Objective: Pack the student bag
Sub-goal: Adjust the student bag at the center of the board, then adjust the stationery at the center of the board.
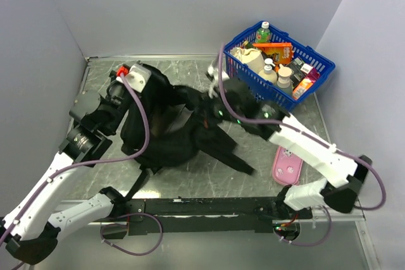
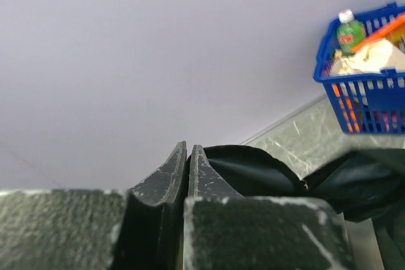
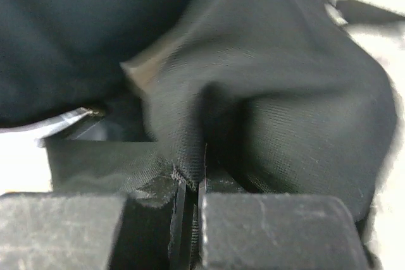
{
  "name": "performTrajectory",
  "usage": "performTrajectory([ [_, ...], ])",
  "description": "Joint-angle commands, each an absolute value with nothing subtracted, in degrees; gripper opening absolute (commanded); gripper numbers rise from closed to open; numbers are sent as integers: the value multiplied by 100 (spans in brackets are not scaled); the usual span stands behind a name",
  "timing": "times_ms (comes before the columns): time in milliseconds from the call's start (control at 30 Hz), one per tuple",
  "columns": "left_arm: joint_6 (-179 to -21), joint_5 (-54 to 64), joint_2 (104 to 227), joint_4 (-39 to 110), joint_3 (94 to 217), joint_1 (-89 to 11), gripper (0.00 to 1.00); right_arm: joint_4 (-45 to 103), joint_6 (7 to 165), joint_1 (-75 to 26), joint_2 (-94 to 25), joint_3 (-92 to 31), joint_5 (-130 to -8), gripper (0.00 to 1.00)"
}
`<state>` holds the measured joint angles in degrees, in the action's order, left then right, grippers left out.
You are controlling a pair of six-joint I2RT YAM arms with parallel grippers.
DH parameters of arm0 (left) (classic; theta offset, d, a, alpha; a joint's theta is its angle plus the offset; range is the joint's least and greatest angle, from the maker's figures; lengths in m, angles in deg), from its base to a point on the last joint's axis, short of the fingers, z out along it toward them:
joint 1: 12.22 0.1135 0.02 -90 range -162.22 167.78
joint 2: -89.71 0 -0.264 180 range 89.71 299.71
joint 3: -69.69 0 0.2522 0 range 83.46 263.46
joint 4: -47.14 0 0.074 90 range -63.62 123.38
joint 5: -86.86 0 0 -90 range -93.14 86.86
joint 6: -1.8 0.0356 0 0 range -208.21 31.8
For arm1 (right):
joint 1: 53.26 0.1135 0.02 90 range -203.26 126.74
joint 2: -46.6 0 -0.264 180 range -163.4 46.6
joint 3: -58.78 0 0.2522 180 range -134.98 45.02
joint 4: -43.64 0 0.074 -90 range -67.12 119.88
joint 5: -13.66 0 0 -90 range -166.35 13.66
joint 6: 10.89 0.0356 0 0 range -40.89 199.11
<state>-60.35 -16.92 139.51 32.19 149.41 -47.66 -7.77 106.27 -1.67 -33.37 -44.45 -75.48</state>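
Two grippers meet at the student bag [image 1: 180, 137], a slumped black heap. At the bag's left edge the left gripper [image 2: 187, 151] has its fingers pressed together (whether cloth is caught between them I cannot tell), and at the bag's upper right the right gripper [image 3: 188, 184] is clamped on a fold of fabric. My worry is that so thin a pinch could slip under a pull, letting the opening collapse, or a loose strap could snag. Right of the bag, a pink case [image 1: 286, 165] lies partly under the right arm, and the blue basket [image 1: 326, 62] of bottles stands beyond.
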Motion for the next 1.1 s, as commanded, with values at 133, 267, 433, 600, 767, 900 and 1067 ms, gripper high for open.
performTrajectory([
  [133,-6910,-263,14016,3173,15615,-4737,1,-423,11645,-220,-2268,-785,-7327,0],
  [267,-8578,923,13946,2530,14939,-4746,1,-273,12103,-141,-1863,19,-7458,0],
  [433,-9409,1777,13946,2380,13936,-4807,1,-562,12139,-149,-1608,-94,-7581,38],
  [600,-9269,1751,13867,2309,13497,-4834,1,-1178,12244,-342,-968,-560,-7924,100],
  [767,-9146,1883,13744,2319,13233,-4896,1,-2149,12674,-1746,-70,-341,-8335,100],
  [900,-9032,2015,13656,2283,13118,-4966,1,-3153,12640,-3092,-60,-166,-8925,100],
  [1067,-8917,2120,13550,2257,13065,-5027,1,-3059,12666,-4145,63,-103,-9138,100],
])
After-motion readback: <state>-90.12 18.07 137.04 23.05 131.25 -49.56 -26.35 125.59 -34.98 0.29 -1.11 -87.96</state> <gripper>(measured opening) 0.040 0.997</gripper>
